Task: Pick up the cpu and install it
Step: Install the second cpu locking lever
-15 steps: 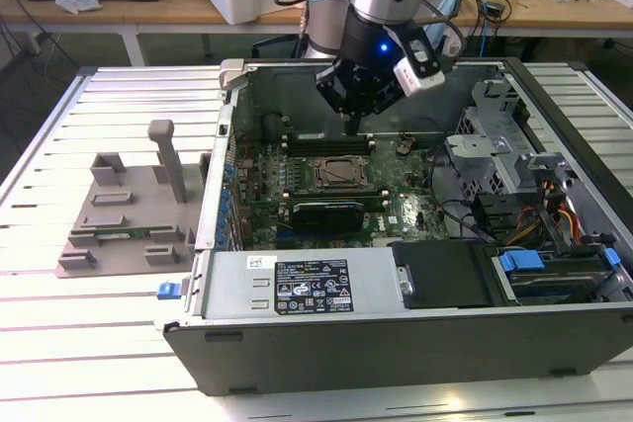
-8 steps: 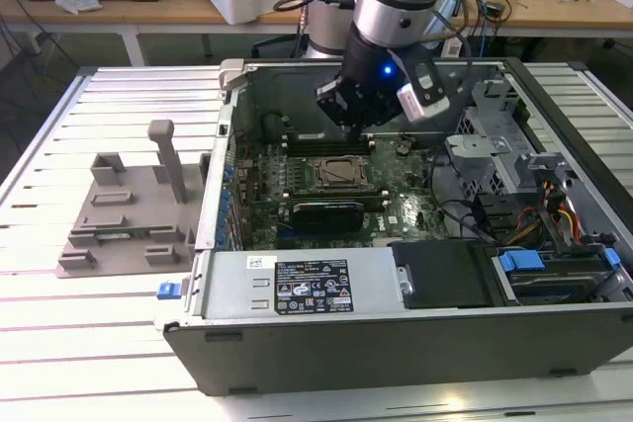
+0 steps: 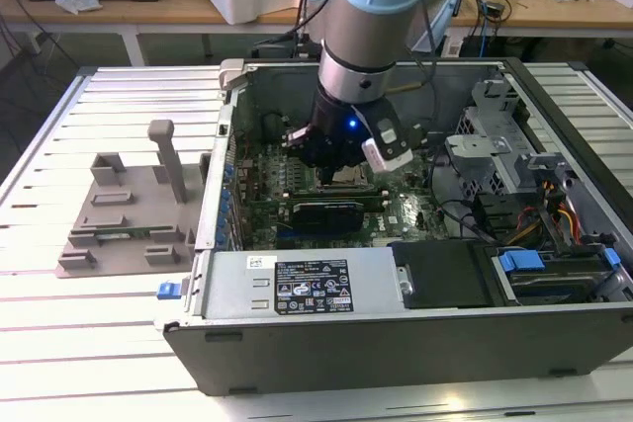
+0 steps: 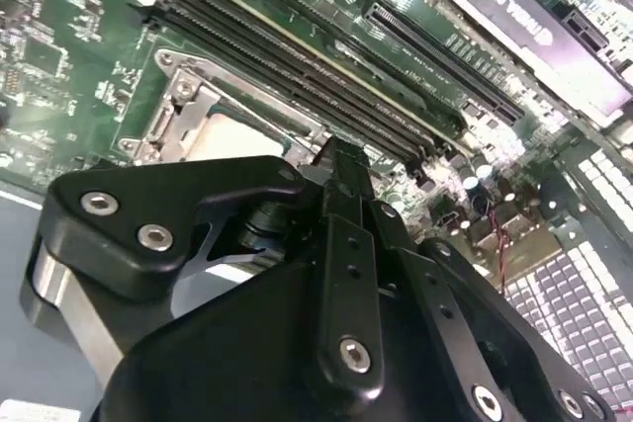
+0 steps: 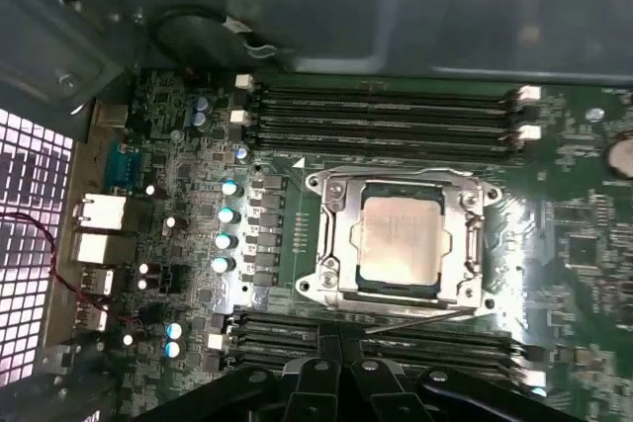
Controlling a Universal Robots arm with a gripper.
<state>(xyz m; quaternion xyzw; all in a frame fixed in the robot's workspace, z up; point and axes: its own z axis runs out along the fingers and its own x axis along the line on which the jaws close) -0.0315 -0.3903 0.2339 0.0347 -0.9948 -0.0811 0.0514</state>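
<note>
The claw [image 3: 341,167] hangs low inside the open computer case [image 3: 396,343], just above the motherboard [image 5: 178,145]. In the second wrist view its black fingers [image 4: 341,205] appear drawn together with nothing between them, their tips close over the board beside the socket.

The cpu [image 5: 401,236], a silvery square chip, lies flat inside the metal-framed socket [image 5: 331,244], which suggests it is already seated and the claw has let go. The first wrist view looks straight down on chip and socket, with rows of memory slots [image 5: 386,111] on either side. The second wrist view shows a pale corner of the chip [image 4: 232,140] past the claw's body.

The exterior view adds the wider setting: the arm [image 3: 371,27] reaching down into the case, which rests on a slatted tabletop [image 3: 99,343], with a grey fixture [image 3: 129,210] toward the exterior view's left.
</note>
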